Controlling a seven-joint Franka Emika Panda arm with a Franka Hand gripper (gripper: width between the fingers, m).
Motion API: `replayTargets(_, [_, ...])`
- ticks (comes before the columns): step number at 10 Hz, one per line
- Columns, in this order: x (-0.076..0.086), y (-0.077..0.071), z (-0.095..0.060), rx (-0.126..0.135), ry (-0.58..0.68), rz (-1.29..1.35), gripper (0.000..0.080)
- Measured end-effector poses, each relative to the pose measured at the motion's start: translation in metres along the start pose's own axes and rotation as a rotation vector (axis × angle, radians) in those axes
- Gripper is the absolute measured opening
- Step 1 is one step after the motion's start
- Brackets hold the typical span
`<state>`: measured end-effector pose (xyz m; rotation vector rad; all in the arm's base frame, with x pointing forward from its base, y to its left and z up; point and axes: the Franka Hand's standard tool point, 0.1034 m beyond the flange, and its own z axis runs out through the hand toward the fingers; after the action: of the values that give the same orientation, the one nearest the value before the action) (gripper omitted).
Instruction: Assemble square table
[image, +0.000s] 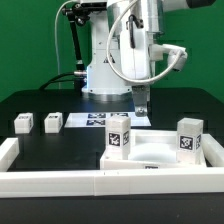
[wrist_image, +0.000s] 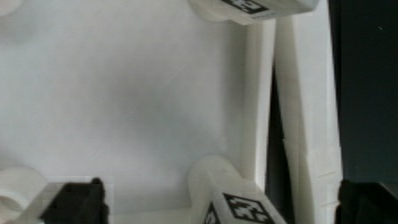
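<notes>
Along the counter's (image: 60, 145) near edge, the long white rail (image: 60, 180) hems us in. Just behind it, at the near corner on the exterior view's right, the square slab (image: 155, 150) carries two upright legs (image: 118, 135). Our end effector (image: 143, 100), fingers apart and empty, hangs above; a careless descent could topple one. Two loose legs (image: 22, 123) sit beyond open counter.

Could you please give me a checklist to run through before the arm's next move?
1. End effector open, holding nothing: ok.
2. End effector hangs above the slab, touching nothing: ok.
3. Two standing legs upright on the slab: ok.
4. Standing legs fully fastened: cannot tell.
5. Two loose legs unobstructed on the exterior view's left: ok.
</notes>
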<state>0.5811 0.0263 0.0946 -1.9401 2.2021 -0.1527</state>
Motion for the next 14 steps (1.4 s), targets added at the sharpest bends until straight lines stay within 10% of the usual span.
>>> replayTargets(14, [0.017,0.008,0.003,-0.010,0.012,-0.503,0.0649])
